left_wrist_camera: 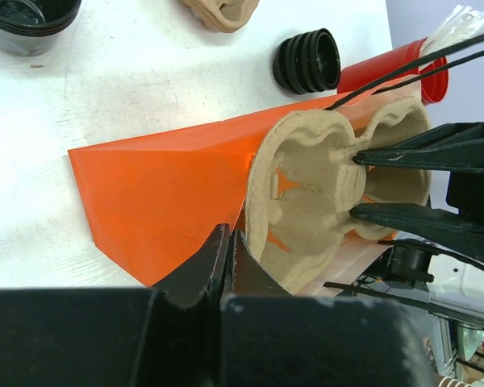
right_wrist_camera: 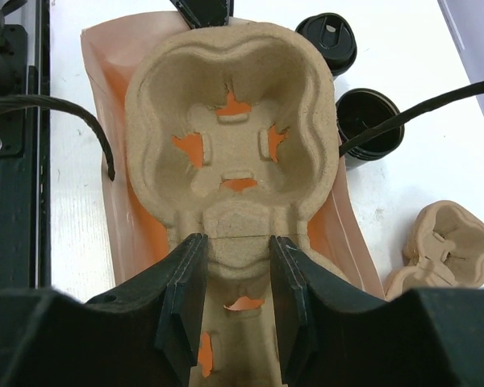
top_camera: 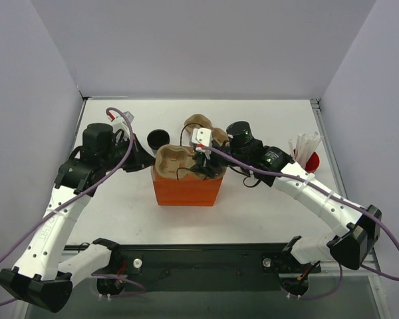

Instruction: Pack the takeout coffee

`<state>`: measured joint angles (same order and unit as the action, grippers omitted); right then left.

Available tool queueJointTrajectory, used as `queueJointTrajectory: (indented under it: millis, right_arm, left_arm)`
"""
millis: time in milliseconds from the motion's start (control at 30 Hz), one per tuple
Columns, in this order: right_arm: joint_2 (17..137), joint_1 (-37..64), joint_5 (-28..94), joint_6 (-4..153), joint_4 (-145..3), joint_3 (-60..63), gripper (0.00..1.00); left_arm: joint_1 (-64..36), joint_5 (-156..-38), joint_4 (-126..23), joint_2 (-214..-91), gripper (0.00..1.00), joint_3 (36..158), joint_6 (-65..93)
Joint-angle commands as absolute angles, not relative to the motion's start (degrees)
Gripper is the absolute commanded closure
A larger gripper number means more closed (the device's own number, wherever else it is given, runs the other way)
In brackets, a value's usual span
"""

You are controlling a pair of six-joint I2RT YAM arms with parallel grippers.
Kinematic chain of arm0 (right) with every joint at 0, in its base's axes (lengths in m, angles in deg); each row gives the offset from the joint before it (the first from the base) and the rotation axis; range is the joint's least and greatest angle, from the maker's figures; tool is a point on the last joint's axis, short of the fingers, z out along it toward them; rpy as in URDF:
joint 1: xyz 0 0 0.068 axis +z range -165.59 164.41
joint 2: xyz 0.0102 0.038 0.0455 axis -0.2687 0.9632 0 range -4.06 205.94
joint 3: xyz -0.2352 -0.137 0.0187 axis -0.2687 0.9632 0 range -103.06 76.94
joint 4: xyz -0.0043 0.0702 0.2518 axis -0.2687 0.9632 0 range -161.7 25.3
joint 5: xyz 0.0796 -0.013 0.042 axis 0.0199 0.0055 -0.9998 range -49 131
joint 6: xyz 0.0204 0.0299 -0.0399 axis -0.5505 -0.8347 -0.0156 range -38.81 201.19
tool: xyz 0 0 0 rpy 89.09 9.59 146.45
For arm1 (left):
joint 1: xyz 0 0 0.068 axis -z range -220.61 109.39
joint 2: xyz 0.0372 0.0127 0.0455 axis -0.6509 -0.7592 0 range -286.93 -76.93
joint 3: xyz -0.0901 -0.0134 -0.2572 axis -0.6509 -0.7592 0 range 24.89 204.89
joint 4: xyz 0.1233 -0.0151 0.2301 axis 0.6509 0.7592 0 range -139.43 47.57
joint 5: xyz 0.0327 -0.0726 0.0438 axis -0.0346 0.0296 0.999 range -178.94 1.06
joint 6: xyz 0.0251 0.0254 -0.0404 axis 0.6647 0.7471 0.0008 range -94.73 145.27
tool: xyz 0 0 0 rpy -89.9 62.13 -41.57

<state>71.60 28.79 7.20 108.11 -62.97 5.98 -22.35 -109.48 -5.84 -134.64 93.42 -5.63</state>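
Note:
The takeout coffee (right_wrist_camera: 327, 44), a small black cup with a black lid, stands on the table beyond the orange bag (top_camera: 186, 191); it shows only in the right wrist view. A brown pulp cup carrier (top_camera: 178, 163) sits in the bag's open mouth. My right gripper (right_wrist_camera: 238, 242) is shut on the carrier's middle bridge (right_wrist_camera: 238, 262), above the bag (right_wrist_camera: 343, 234). My left gripper (left_wrist_camera: 228, 242) is shut on the bag's rim (left_wrist_camera: 169, 185) at its left end, beside the carrier (left_wrist_camera: 306, 201). In the top view the left gripper (top_camera: 148, 161) hides the coffee.
A lidless black cup (top_camera: 158, 138) stands just behind the bag and shows in the right wrist view (right_wrist_camera: 369, 121). A second carrier (top_camera: 201, 123) lies behind. A stack of black lids (left_wrist_camera: 306, 60) and a red cup (top_camera: 310, 159) with white straws are at the right.

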Motion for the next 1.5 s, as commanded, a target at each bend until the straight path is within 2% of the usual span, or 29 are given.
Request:
queueJointTrajectory:
  millis: [0,133,233,267,367,1100,1300,1333,1467]
  right_arm:
    - [74.08,28.97,7.96,110.28,-61.5,4.69,0.8]
    - [74.87,28.88,7.69,110.02,-61.59,4.6,0.8]
    - [74.87,28.88,7.87,109.75,-61.59,5.04,0.8]
    - [74.7,28.97,7.95,109.75,-61.59,5.22,0.8]
    - [74.34,28.97,8.04,109.49,-61.59,5.57,0.8]
    - [81.37,28.88,7.87,105.37,-68.36,4.69,0.8]
    - [79.27,28.97,8.48,100.54,-66.16,0.48,0.71]
    - [78.83,29.06,8.83,97.22,-65.73,-0.22,0.68]
    - [76.72,29.15,14.35,85.64,-64.85,-5.05,0.63]
  left_arm:
    - [-22.5,-108.45,-6.98,-135.02,1.0,98.71,-5.41]
    - [-22.5,-107.05,-5.14,-135.9,0.96,100.73,-4.97]
    - [-22.5,-104.95,-3.65,-135.99,0.83,102.23,-4.35]
    - [-22.5,-103.29,-3.47,-135.9,0.76,102.67,-3.74]
    - [-22.5,-101.6,-3.47,-135.64,0.68,103.99,-2.86]
    - [-22.41,-97.56,0.13,-134.5,0.64,103.72,0.92]
    - [-22.41,-97.29,-0.3,-134.5,0.57,103.29,2.41]
    - [-22.41,-97.38,-0.91,-134.58,0.56,103.02,2.5]
    - [-22.41,-97.64,-5.12,-135.29,0.53,102.14,3.55]
